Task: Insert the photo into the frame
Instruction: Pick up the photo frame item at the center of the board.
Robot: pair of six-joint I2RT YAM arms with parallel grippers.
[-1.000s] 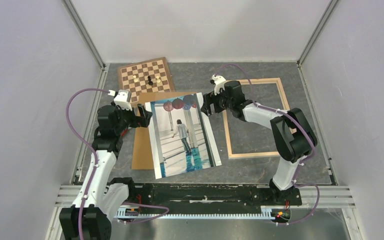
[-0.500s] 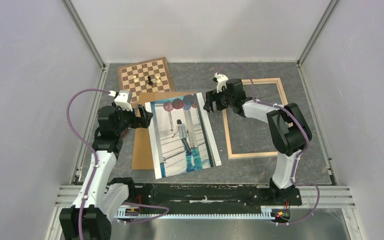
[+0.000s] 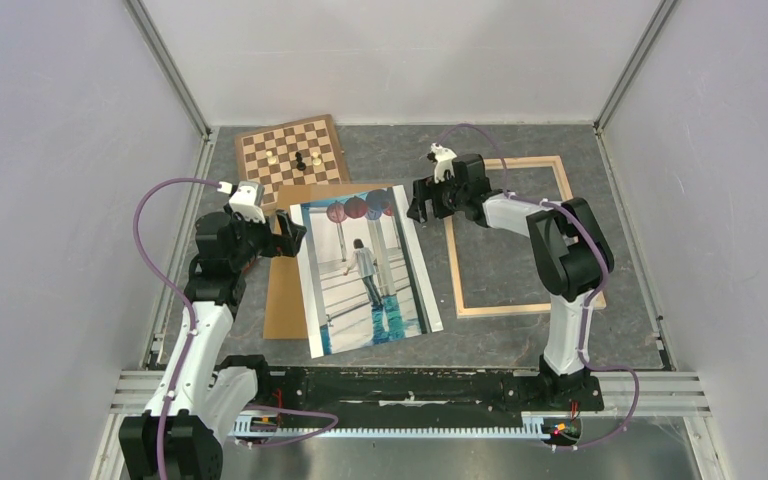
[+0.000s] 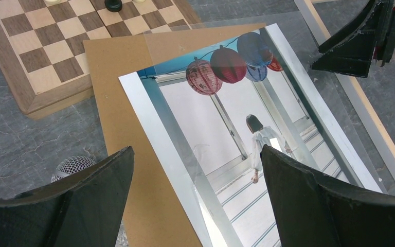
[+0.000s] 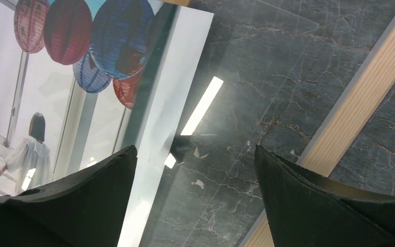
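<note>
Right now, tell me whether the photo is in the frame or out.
Out. The photo lies face up partly on the brown board, beside the frame, whose opening shows tabletop.

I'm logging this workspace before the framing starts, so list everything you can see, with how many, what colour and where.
photo: one, white-bordered colour print, face up mid-table, overlapping the backing board
frame: one, light wood, flat on the table right of the photo
backing board: one, brown, under the photo's left side
clear sheet: apparently one, transparent, over the photo
chessboard: one, brown checkered, far left
chess pieces: three, two pale, one black, on the chessboard
mesh ball: one, silver, near the left gripper
table: one, dark grey stone pattern
left gripper: one, black, open, by the photo's left edge
right gripper: one, black, open, by the photo's far right corner
</note>
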